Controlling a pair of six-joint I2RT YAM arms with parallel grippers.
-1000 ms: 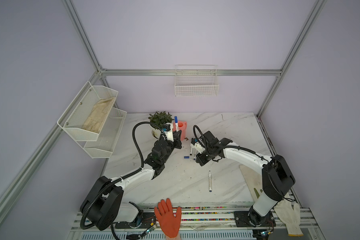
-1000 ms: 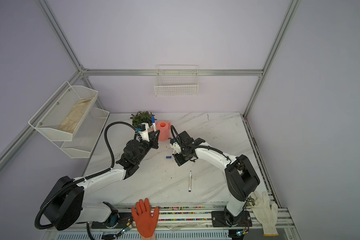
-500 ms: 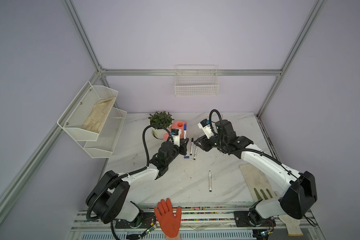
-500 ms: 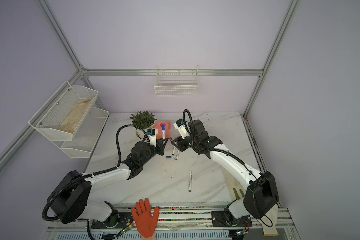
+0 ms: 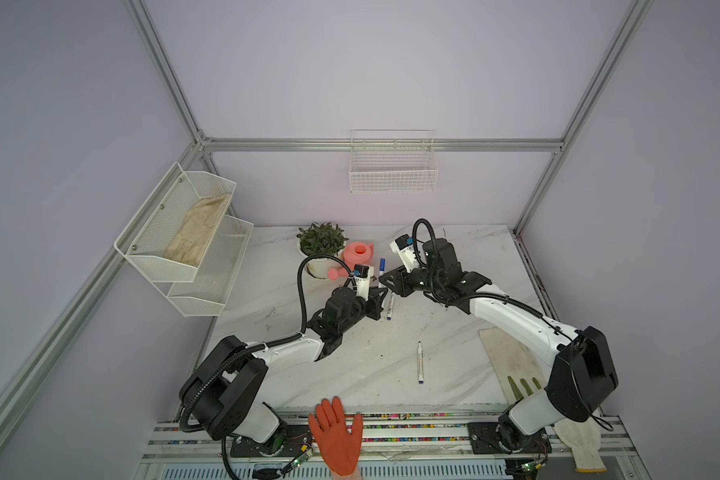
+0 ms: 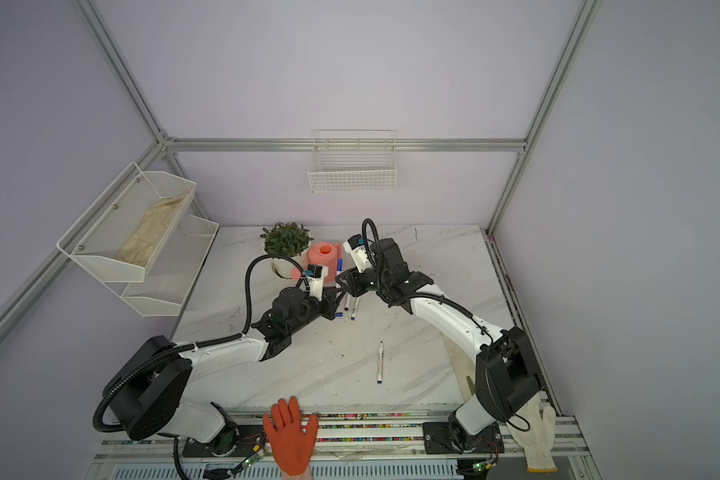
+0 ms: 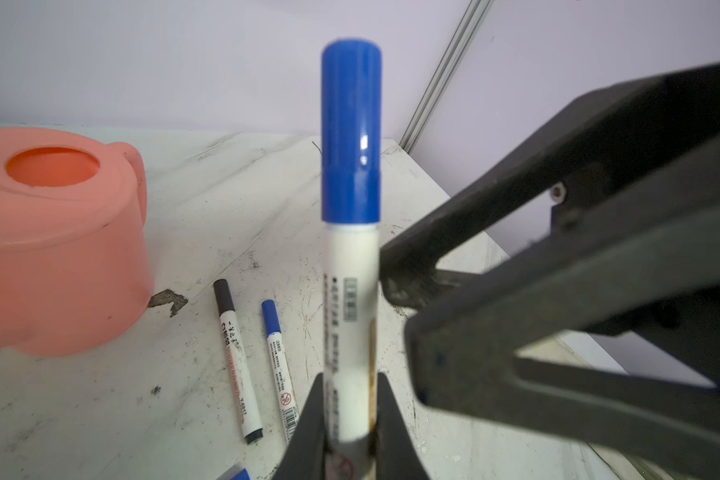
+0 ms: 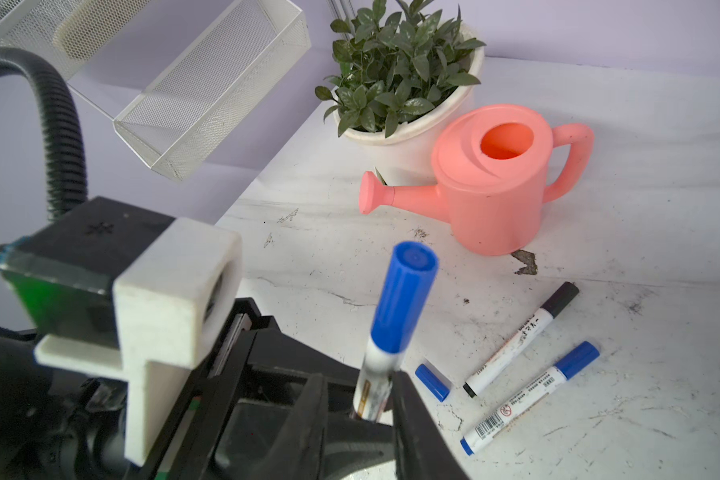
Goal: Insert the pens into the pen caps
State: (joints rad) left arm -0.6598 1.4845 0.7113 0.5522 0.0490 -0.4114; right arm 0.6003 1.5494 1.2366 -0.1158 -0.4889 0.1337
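Observation:
My left gripper (image 7: 350,415) is shut on the barrel of a white pen (image 7: 350,299) that stands upright with a blue pen cap (image 7: 351,133) on its top. This capped pen (image 5: 382,263) shows in both top views. My right gripper (image 8: 358,419) is open, its fingers (image 7: 412,266) close beside the barrel below the cap. On the table lie a black-capped pen (image 8: 520,340), a blue-capped pen (image 8: 533,390) and a loose blue cap (image 8: 433,382). An uncapped pen (image 5: 420,362) lies alone nearer the front.
A pink watering can (image 5: 358,253) and a potted plant (image 5: 321,239) stand just behind the grippers. An orange-gloved hand (image 5: 336,436) rests at the front rail. A cloth (image 5: 512,361) and a white glove (image 5: 582,444) lie at the right. Wire shelves (image 5: 184,232) hang on the left wall.
The right gripper has opened and swung from the near side to behind and above the pens. The left gripper has carried the upright pen a little to the right.

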